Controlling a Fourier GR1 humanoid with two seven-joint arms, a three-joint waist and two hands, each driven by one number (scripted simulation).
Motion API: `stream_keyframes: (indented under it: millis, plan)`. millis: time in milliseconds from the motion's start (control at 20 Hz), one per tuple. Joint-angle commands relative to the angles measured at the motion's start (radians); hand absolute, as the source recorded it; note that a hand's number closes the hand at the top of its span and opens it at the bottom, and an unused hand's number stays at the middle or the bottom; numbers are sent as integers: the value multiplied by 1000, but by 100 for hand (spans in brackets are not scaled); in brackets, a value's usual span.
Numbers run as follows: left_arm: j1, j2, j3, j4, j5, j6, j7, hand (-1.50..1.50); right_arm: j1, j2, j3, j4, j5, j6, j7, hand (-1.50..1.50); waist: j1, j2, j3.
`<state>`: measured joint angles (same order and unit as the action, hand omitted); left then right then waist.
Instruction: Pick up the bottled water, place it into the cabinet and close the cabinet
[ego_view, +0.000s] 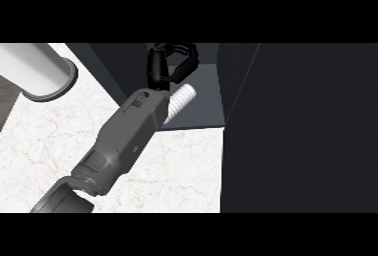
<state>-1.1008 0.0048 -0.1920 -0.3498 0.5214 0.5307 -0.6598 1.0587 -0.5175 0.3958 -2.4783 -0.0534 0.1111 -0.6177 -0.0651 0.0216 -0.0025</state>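
The bottled water (182, 98) shows as a white ribbed cylinder inside the open cabinet (201, 111), just over its grey shelf floor. My left forearm hides its lower end. My left hand (171, 64) reaches into the cabinet from the lower left. Its black fingers curl in a loop above the bottle's upper end, and the loop is empty. The bottle's top shows just below the fingers. The right hand does not show.
The cabinet's dark door (310, 130) stands open and fills the right side. A white cylinder with a grey rim (38, 70) stands on the marble counter (177, 170) at the upper left.
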Motion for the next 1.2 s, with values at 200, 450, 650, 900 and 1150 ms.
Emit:
stream_keyframes:
  millis: [200,450,650,900,1150]
  plan:
    - [63,-5,-58,-88,98,-103,-29,150,-9,-5,-16,-103,-57,-3,99,-150,24,-16,2]
    - [140,-5,-188,-246,189,-168,46,150,25,0,28,-153,-5,-27,119,-150,20,-24,1]
    - [275,-5,-280,-405,247,-278,79,-150,25,21,90,-132,43,-48,116,-150,48,-34,0]
    - [459,-5,-388,-618,283,-300,112,-150,43,15,117,-157,68,-76,125,-150,69,-38,0]
    - [699,83,-456,-839,242,-263,134,-150,34,15,116,-150,85,-111,126,-150,93,-37,1]
